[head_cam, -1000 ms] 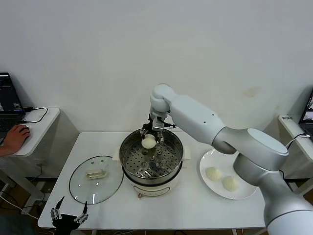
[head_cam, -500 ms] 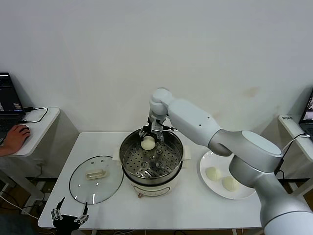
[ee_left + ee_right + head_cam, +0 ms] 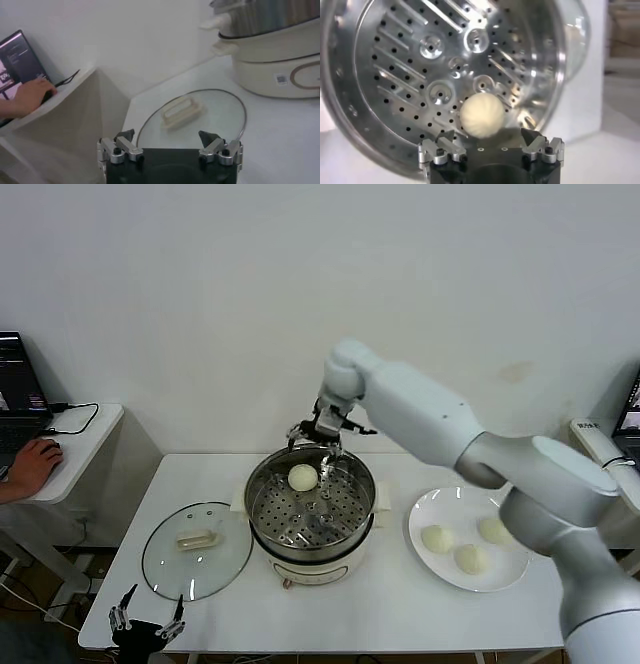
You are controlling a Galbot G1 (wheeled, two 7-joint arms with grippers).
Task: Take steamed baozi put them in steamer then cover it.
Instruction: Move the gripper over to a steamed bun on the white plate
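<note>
Left gripper [image 3: 146, 625] sits low at the bottom left of the head view, partly cut off by the frame edge, claw spread, near the cover [image 3: 196, 549] lying flat on the table [image 3: 390, 604]. Right gripper [image 3: 320, 434] hovers above the steamer's [image 3: 311, 514] far rim, fingers spread and empty. A second ago it pinched a bun [image 3: 303, 477]; now that bun rests on the perforated tray, and three buns [image 3: 468, 557] show on the plate [image 3: 425, 559] at right, up from two
</note>
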